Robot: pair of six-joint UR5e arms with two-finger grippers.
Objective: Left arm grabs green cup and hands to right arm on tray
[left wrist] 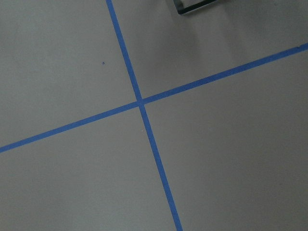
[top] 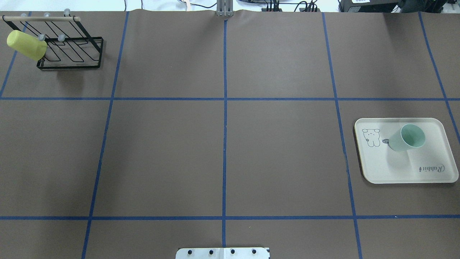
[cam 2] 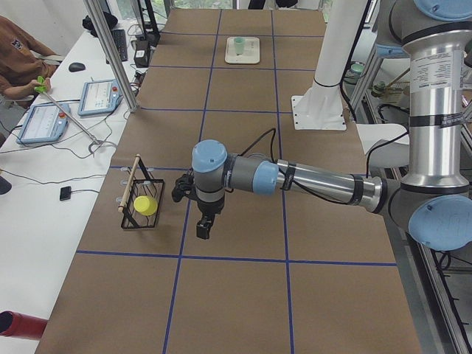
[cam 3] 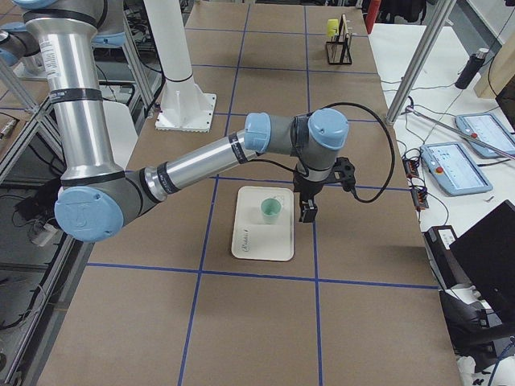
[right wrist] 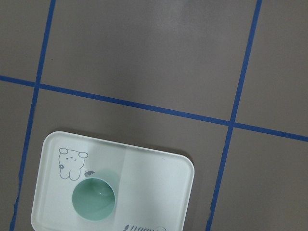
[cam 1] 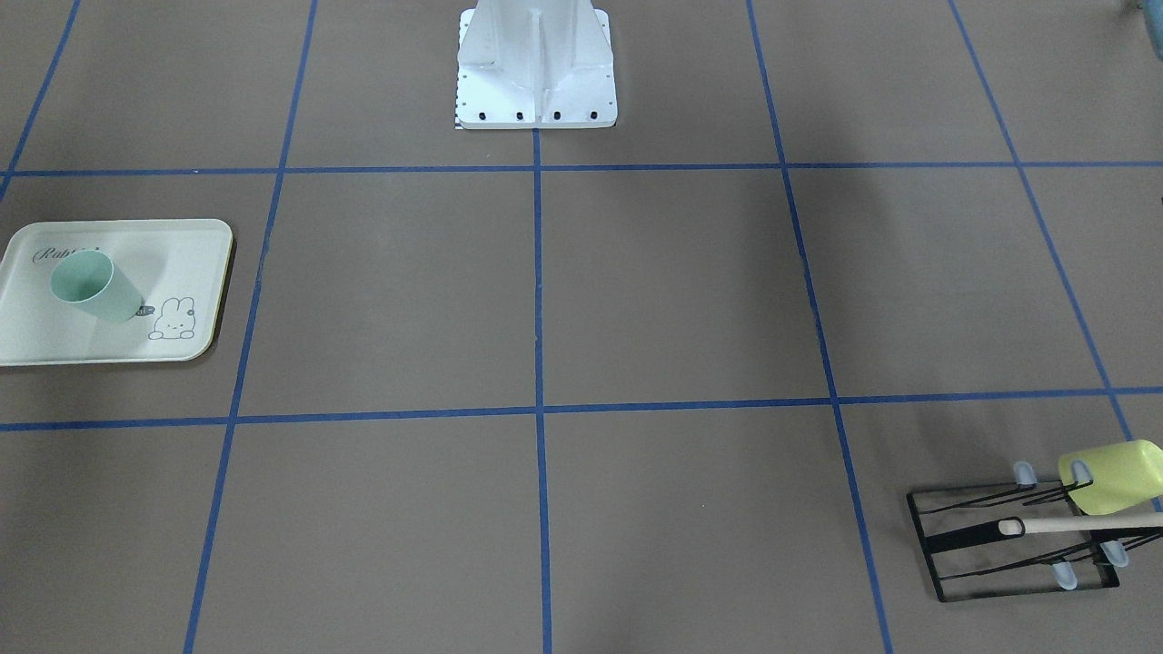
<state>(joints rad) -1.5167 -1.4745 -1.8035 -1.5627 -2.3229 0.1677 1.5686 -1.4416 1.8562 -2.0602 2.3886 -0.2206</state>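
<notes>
The green cup (cam 1: 95, 286) stands upright on the cream tray (cam 1: 186, 245) at the table's right end; it also shows in the overhead view (top: 408, 137) and the right wrist view (right wrist: 94, 198). The right arm's gripper (cam 3: 306, 213) hangs above the table just beside the tray (cam 3: 257, 241), apart from the cup (cam 3: 270, 211); I cannot tell if it is open or shut. The left arm's gripper (cam 2: 204, 228) hangs over the table near the rack, far from the cup (cam 2: 239, 46); I cannot tell its state. Neither gripper shows in the overhead or front views.
A yellow-green cup (top: 26, 45) hangs on a black wire rack (top: 72, 50) at the far left corner. The white robot base (cam 1: 536, 73) stands at the table's middle edge. Blue tape lines grid the brown table. Operators' tablets lie on side desks.
</notes>
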